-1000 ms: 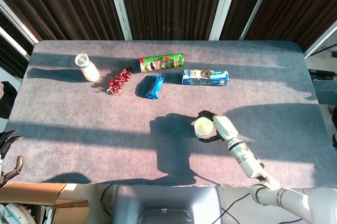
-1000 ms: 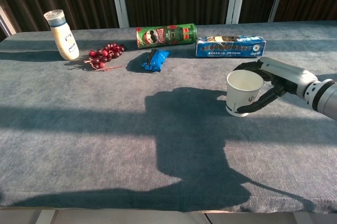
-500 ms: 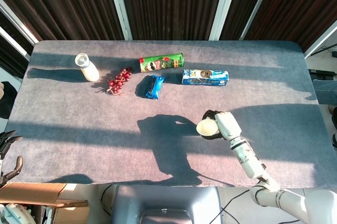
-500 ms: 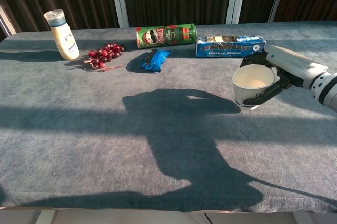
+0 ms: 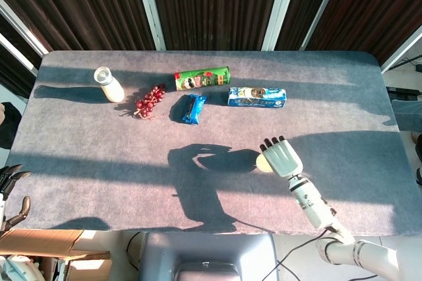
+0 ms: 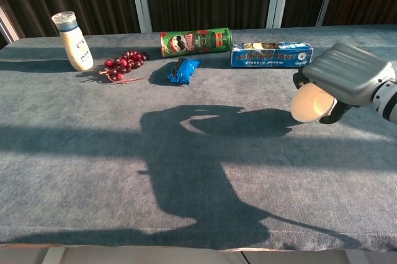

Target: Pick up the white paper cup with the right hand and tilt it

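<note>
My right hand (image 6: pixel 347 78) grips the white paper cup (image 6: pixel 310 103) above the table's front right, tipped over on its side with its open mouth facing left. In the head view the right hand (image 5: pixel 283 157) covers most of the cup (image 5: pixel 262 162), of which only a pale edge shows at the hand's left. My left hand (image 5: pixel 10 192) hangs off the table's front left corner, fingers apart, holding nothing.
At the back stand a white bottle (image 6: pixel 73 41), red grapes (image 6: pixel 124 64), a blue snack packet (image 6: pixel 183 70), a lying green Pringles can (image 6: pixel 195 41) and a blue biscuit box (image 6: pixel 271 54). The grey table (image 6: pixel 124 152) carries the arm's dark shadow mid-front.
The right hand has lifted the cup off the table and rolled over, turning the cup from upright to lying sideways with its mouth to the left. The left hand has stayed put.
</note>
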